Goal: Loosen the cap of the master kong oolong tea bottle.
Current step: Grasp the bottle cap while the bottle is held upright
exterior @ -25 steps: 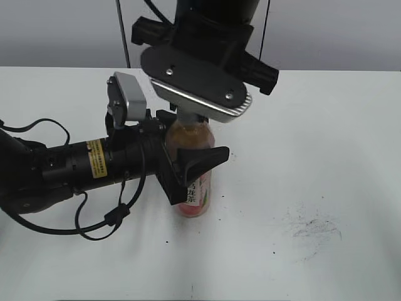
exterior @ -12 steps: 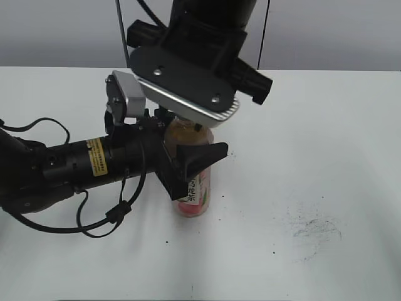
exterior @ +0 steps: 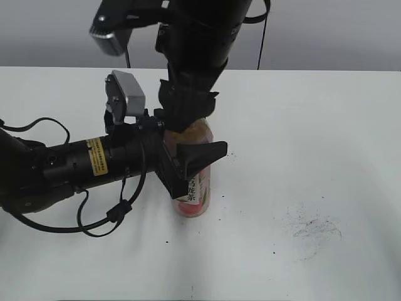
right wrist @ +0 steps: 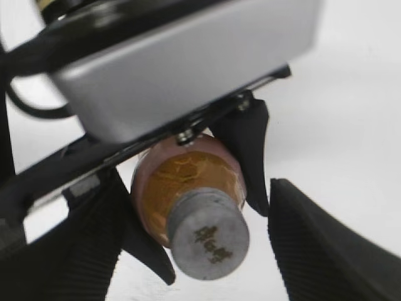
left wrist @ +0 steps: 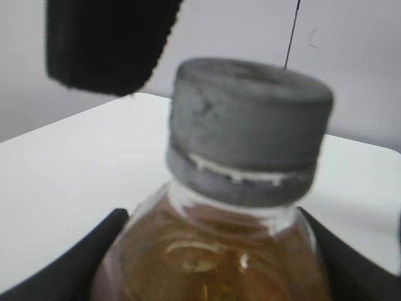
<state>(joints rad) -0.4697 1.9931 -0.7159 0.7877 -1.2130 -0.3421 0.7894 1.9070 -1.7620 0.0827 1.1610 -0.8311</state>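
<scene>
left gripper (exterior: 188, 164) clamped on bottle (exterior: 194, 188); right gripper (right wrist: 188, 235) open, pads straddling cap (right wrist: 210, 234) without contact; closing off-centre risks slipping, tilting bottle

A white counter (exterior: 326, 144) fills the scene, with dark scuff marks (exterior: 311, 229) at its right, perhaps dirt. Behind it stands a plain grey wall (exterior: 338, 31).
</scene>
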